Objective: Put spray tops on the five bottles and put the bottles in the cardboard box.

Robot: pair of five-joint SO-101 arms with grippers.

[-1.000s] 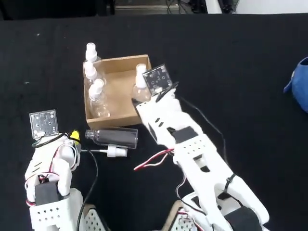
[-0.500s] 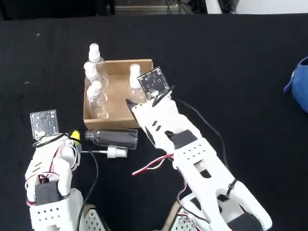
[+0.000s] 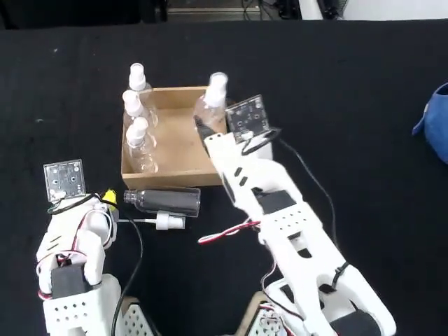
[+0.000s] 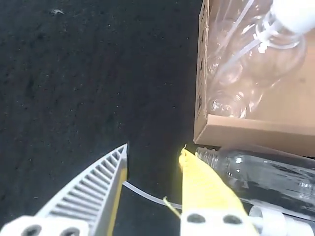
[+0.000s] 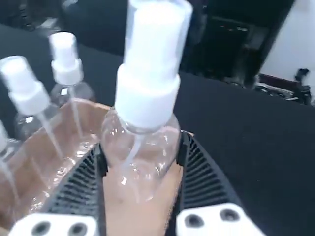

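The cardboard box (image 3: 175,164) sits left of the table's middle, and three capped clear bottles (image 3: 138,133) stand along its left wall. My right gripper (image 3: 210,126) is shut on a fourth capped bottle (image 3: 212,101), upright over the box's far right corner; in the right wrist view this held bottle (image 5: 142,147) sits between the fingers (image 5: 206,182). A topless bottle (image 3: 164,201) lies just in front of the box, with a loose spray top (image 3: 166,222) beside it. My left gripper (image 4: 153,150) stands open by the lying bottle's neck (image 4: 206,155), over the top's thin tube (image 4: 142,194).
A blue object (image 3: 435,129) pokes in at the table's right edge. The right arm's white body (image 3: 280,210) stretches from the front edge up to the box. Black cloth covers the table on all sides of the box.
My right gripper carried the capped bottle from the box's middle right toward its far right corner. The box shifted a little and turned straighter. The left arm stayed still.
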